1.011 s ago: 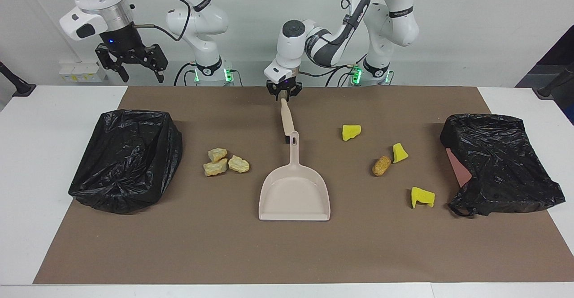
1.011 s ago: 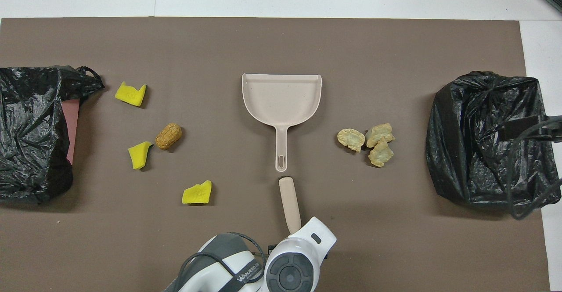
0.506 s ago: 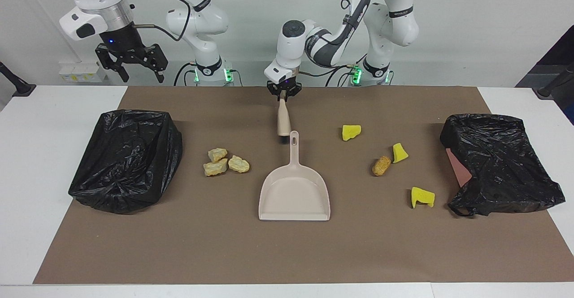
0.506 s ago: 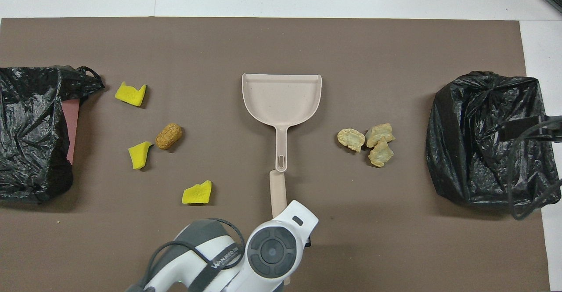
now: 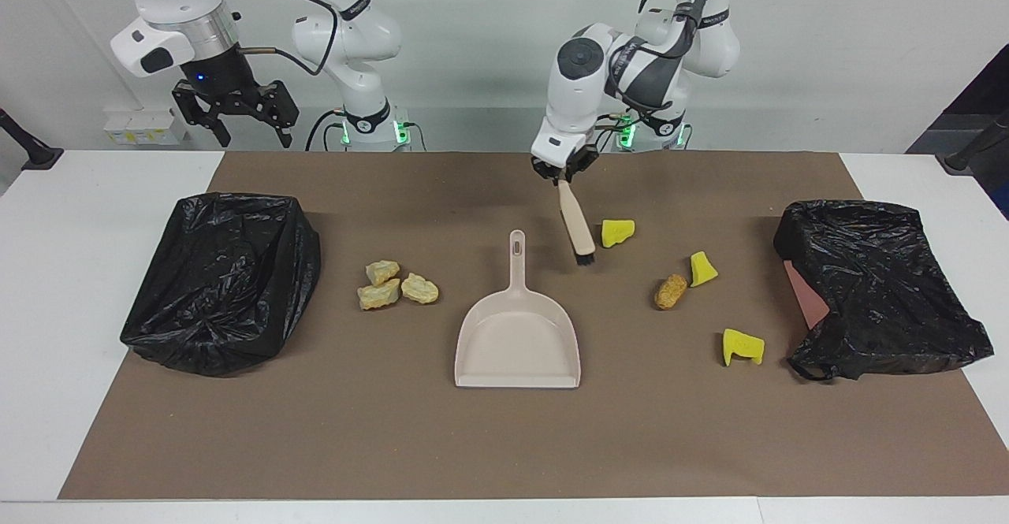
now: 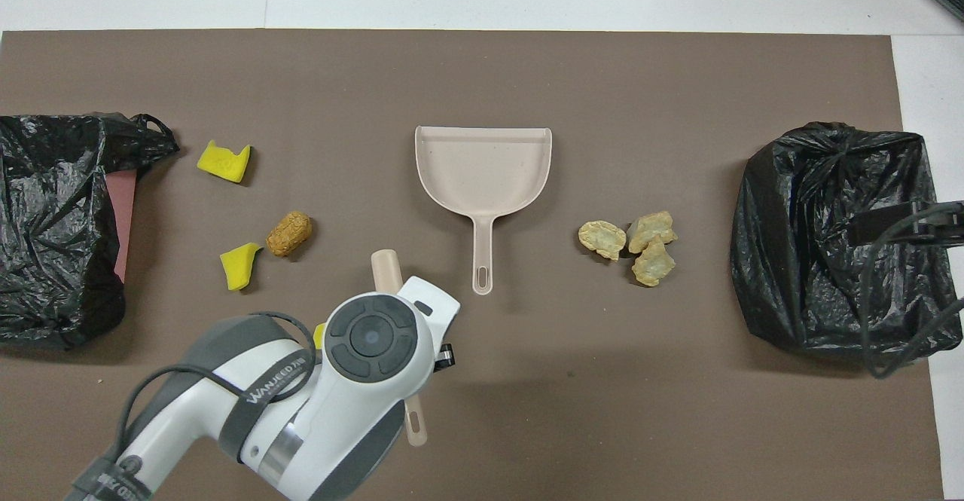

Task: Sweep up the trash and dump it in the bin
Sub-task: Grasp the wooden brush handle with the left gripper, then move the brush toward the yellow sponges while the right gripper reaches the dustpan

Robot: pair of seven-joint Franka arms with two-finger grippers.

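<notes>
My left gripper (image 5: 563, 180) is shut on the handle of a beige brush (image 5: 577, 227). The brush slants down, its black bristles low over the brown mat, beside the yellow sponge piece (image 5: 616, 232) nearest the robots. Two more yellow pieces (image 5: 702, 269) (image 5: 742, 347) and a brown-orange lump (image 5: 671, 291) lie toward the left arm's end. Three pale chunks (image 5: 392, 286) lie toward the right arm's end. The beige dustpan (image 5: 516, 343) lies flat mid-mat. In the overhead view the left arm hides the nearest sponge; the brush's end (image 6: 385, 267) shows. My right gripper (image 5: 236, 112) is open, raised, waiting.
A black-bagged bin (image 5: 225, 280) stands at the right arm's end of the mat. Another black-bagged bin (image 5: 879, 288), with a pinkish wall showing, stands at the left arm's end. White table borders the mat.
My left gripper carried the brush from the dustpan's handle toward the left arm's end, to beside the nearest yellow sponge piece. The right arm barely moved.
</notes>
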